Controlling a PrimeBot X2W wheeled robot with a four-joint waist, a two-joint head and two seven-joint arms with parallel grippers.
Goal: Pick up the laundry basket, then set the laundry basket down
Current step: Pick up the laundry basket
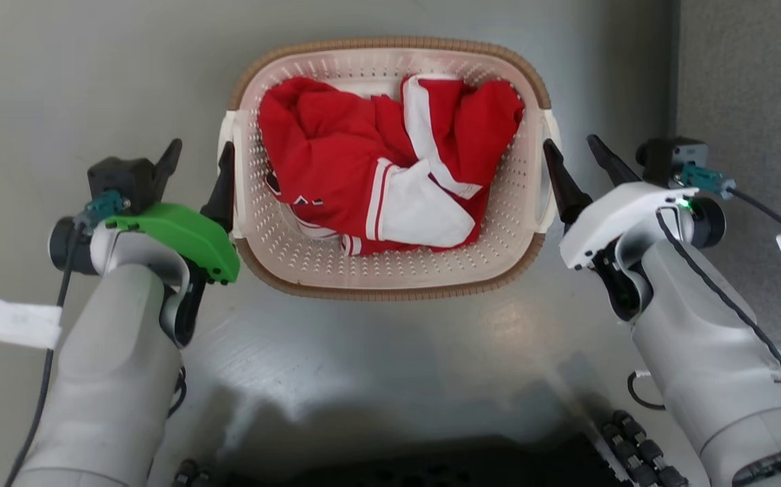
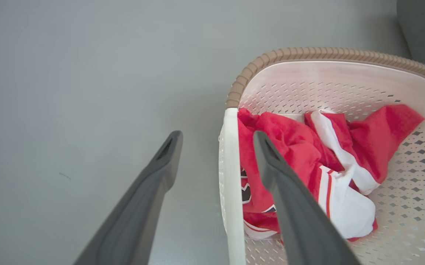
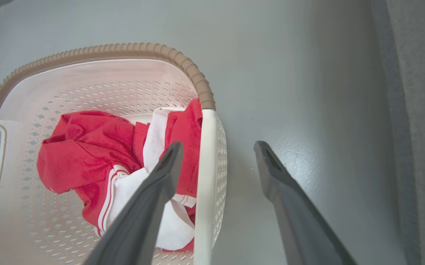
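Smooth grey floor (image 1: 79, 61) lies under the laundry basket (image 1: 390, 43), a rounded cream tub with perforated walls and a ribbed brown rim. It holds a crumpled red-and-white garment (image 1: 336, 155). The basket sits between the left gripper (image 1: 201, 149) and right gripper (image 1: 569, 142). Both have their fingers spread apart, with one of the white side handles (image 2: 230, 184) between each pair.

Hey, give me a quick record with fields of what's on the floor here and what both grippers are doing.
basket: cream-white perforated plastic laundry basket with brown woven-look rim, on grey floor
contents: crumpled red and white garment
left gripper: open, straddling left white handle
right gripper: open, straddling right white handle
grip: neither shut yet
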